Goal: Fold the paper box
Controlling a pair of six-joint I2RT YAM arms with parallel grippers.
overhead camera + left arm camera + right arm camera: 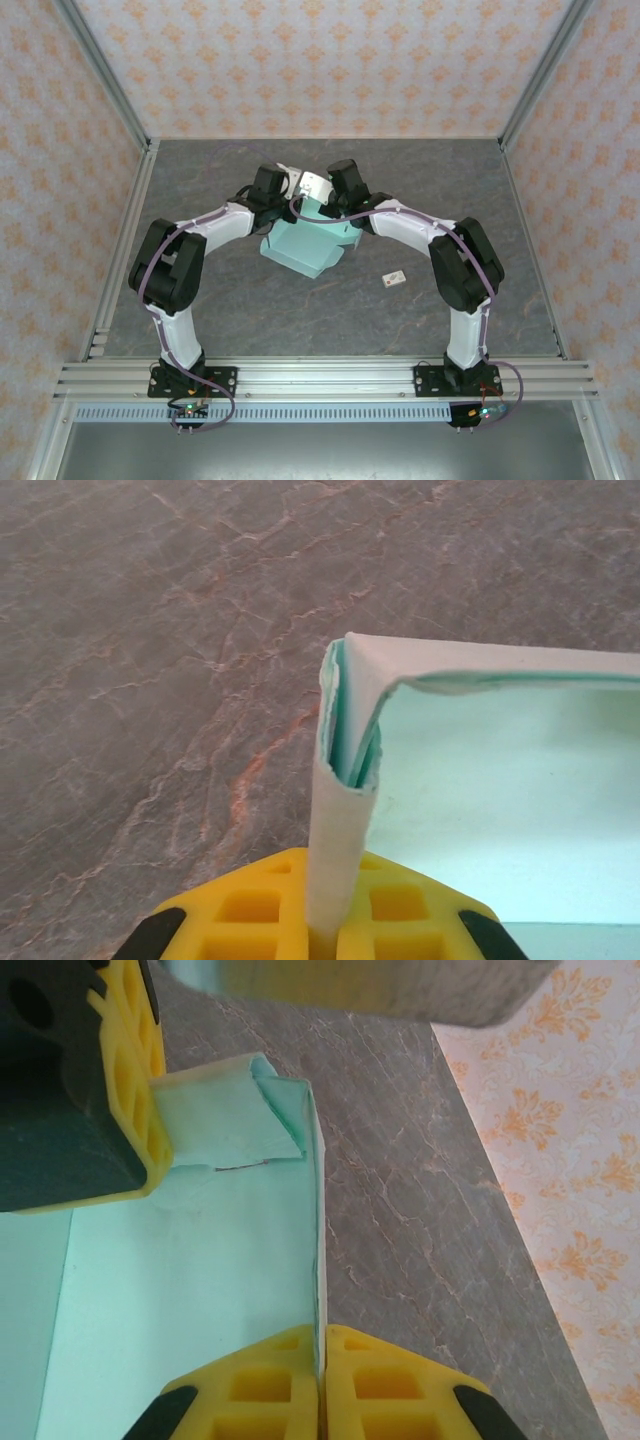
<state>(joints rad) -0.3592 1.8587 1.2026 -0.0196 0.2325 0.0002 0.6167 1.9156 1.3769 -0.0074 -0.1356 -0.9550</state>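
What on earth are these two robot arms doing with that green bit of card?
They are folding a pale mint-green paper box at the far middle of the grey table. The left arm's fingers are shut on an upright wall at one corner of the box. The right arm's fingers are shut on the adjoining wall, so both walls stand up from the flat base. A tiny white tag lies apart on the table, to the right.
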